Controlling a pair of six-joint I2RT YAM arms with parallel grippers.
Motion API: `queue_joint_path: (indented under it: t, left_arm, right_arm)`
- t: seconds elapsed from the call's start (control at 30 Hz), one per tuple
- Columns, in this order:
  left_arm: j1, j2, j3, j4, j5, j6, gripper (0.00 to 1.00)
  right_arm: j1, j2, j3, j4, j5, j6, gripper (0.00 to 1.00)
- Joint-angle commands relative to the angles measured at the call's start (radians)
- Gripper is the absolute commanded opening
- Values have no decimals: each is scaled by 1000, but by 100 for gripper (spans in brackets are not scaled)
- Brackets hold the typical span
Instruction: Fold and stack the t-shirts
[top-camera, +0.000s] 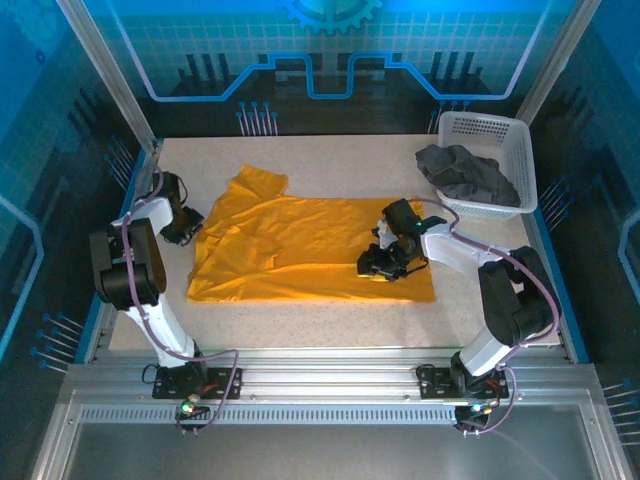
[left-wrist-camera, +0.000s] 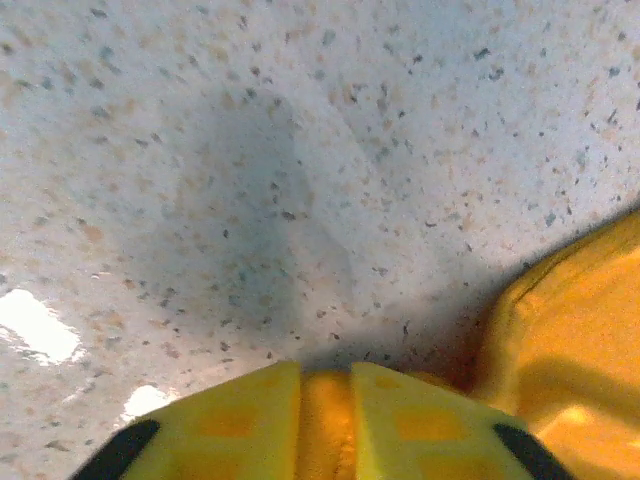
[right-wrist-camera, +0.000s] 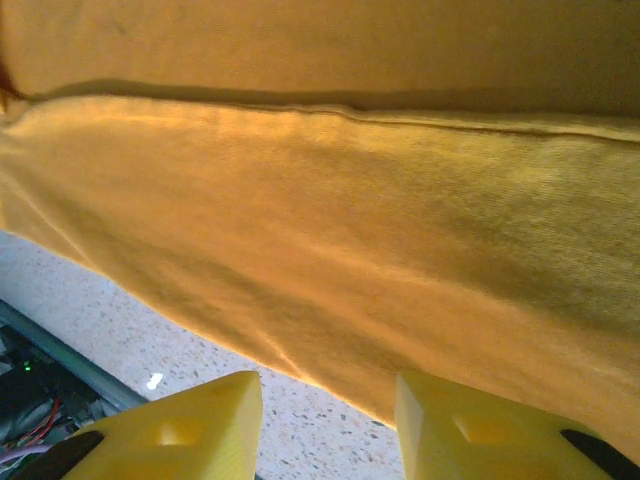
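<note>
Orange-yellow t-shirt (top-camera: 300, 250) is spread mostly flat on the speckled table (top-camera: 330, 160), centre of the top view. One sleeve pokes out at its upper left corner. The body runs out to the right, and there are some wrinkles mid-body.

Dark grey t-shirt (top-camera: 465, 172) is bunched in the white lattice basket (top-camera: 485, 125), upper right of the frame. Part of it seems to drape over the basket's left rim. It is well apart from the orange one, so nothing is stacked.

Left gripper (top-camera: 188, 228) sits at the orange shirt's left edge, mid-left of the top view. In the left wrist view its yellow fingers (left-wrist-camera: 240, 420) are at the bottom edge, almost together. The narrow gap between them has orange fabric seen through it, so it reads as slightly open, not pinching the shirt's edge. More of the shirt bulks up at the lower right of that view. Above the fingers is bare table with a soft shadow on it.

Right gripper (top-camera: 382, 262) is low over the shirt's lower right part, right of centre in the top view. In the right wrist view its fingers (right-wrist-camera: 200, 420) stand clearly apart at the bottom. Nothing is between them, only table and the shirt's edge seen through the gap, so the jaws are parted and empty. Orange fabric runs across that view above the fingers, with a fold or seam line near the top. A metal rail (right-wrist-camera: 60, 350) shows in the lower left corner.
</note>
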Motion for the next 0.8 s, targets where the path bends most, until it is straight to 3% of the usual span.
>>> queue_joint_path:
  t: [0.0, 0.07, 0.13, 0.3, 0.47, 0.63, 0.77]
  left_arm:
    - [5, -58, 7, -84, -122, 11, 36]
    - [-14, -127, -1, -123, -186, 2, 45]
    - [-39, -199, -21, -160, -198, -19, 45]
    - [-155, -314, -144, -204, -51, -192, 35]
    - [-266, -321, -298, -124, 76, -384, 28]
    - [-269, -262, -378, -75, 104, -455, 28]
    - [-217, -273, -424, -116, 67, -442, 27]
  right_arm:
    - [9, 15, 22, -42, 44, -5, 41]
    - [9, 22, 28, -43, 54, -7, 41]
    - [9, 33, 30, -39, 56, -8, 41]
    - [30, 79, 63, -38, 66, -25, 40]
    - [76, 151, 115, -59, 84, -45, 40]
    - [124, 217, 142, -87, 113, -55, 40]
    - [173, 275, 168, -117, 126, -68, 40]
